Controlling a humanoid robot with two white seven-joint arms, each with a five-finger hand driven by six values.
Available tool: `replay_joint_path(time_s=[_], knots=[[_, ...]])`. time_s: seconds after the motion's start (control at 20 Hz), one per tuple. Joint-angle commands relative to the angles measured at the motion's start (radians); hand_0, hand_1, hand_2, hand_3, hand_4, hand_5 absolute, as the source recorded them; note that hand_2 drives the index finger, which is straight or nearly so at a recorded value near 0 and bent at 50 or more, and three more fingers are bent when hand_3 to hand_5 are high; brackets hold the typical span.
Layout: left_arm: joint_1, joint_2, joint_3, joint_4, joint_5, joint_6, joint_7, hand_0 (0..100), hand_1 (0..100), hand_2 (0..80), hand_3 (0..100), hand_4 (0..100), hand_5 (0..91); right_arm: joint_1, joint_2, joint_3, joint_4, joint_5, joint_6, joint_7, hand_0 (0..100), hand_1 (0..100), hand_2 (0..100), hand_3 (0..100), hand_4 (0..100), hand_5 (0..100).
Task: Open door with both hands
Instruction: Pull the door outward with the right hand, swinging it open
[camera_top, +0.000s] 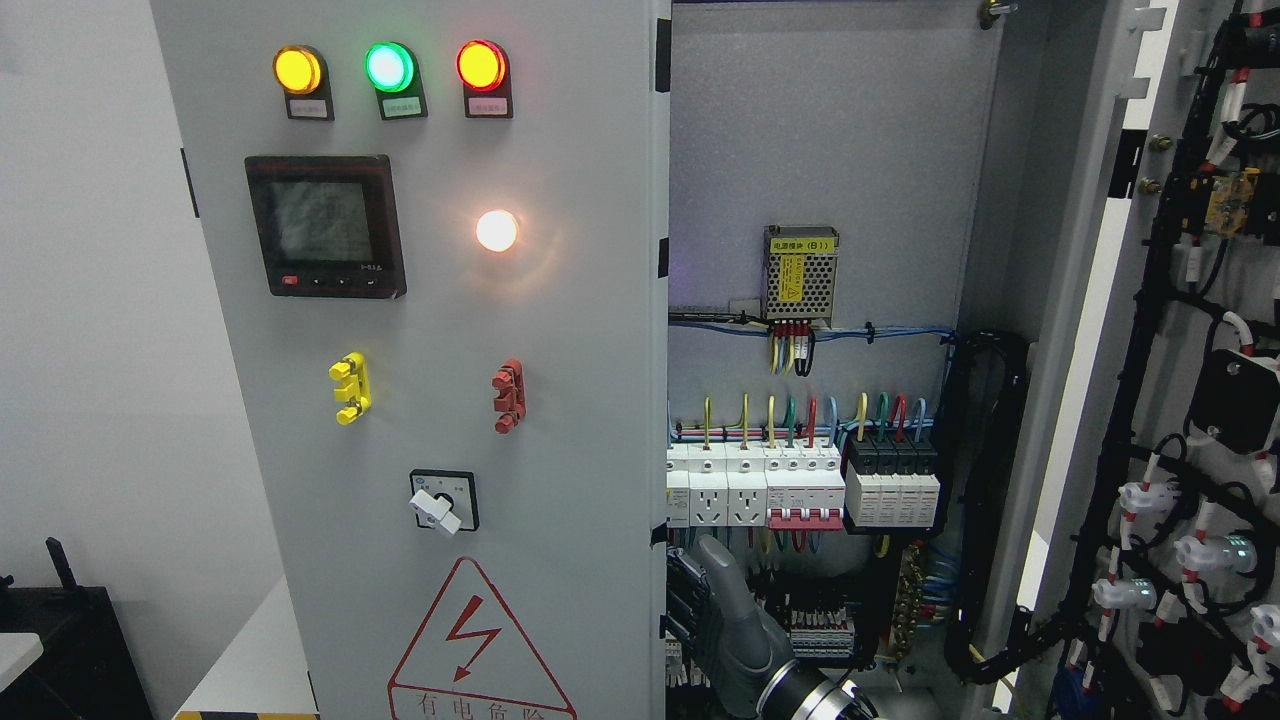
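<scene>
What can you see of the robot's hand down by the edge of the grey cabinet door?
The grey and black robot hand rises from the bottom edge, right of the middle, on a silver metal wrist. Its dark jointed fingers curl against the inner edge of the left grey metal cabinet door, thumb pointing up, before the white breakers.

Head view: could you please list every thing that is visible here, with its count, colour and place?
left door: one, grey, closed, left half
indicator lamps: three, yellow, green, red, top of left door
meter display: one, black, below the lamps
white lamp: one, lit, right of the display
handles: two, yellow and red, mid door
rotary switch: one, white knob on black plate, lower door
warning triangle: one, red, door bottom
power supply: one, metal mesh, cabinet back wall
breakers: one row, white and black, inside cabinet
right door: one, open, black wiring, right edge
hand: one, grey, bottom centre, at the left door's edge; arm enters from lower right
</scene>
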Motion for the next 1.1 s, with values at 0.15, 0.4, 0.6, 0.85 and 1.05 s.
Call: replay_joint_path(time_s=[0.15, 0.4, 0.6, 0.85, 1.05], knots=[[0.032, 0.0, -0.012, -0.009, 0.0, -0.001, 0.0, 0, 0, 0.0, 0, 3, 0.0, 0.006, 0.003, 0.008, -0.019, 0.0, -0.002, 0.037, 0, 0, 0, 0, 0, 0], [0.032, 0.0, -0.012, -0.009, 0.001, -0.001, 0.0, 0, 0, 0.0, 0, 3, 0.0, 0.006, 0.006, 0.009, -0.025, -0.002, -0.002, 0.045, 0, 0, 0, 0, 0, 0], [0.032, 0.0, -0.012, -0.009, 0.0, -0.001, 0.0, 0, 0, 0.0, 0, 3, 0.0, 0.007, 0.009, 0.025, -0.033, -0.002, 0.001, 0.045, 0, 0, 0, 0, 0, 0], [0.032, 0.0, -0.012, -0.009, 0.001, -0.001, 0.0, 0, 0, 0.0, 0, 3, 0.0, 0.012, 0.012, 0.032, -0.037, -0.002, 0.001, 0.046, 0, 0, 0, 0, 0, 0], [0.031, 0.0, -0.012, -0.009, 0.0, -0.001, 0.0, 0, 0, 0.0, 0, 3, 0.0, 0.021, 0.014, 0.032, -0.051, 0.0, -0.002, 0.069, 0, 0, 0, 0, 0, 0]])
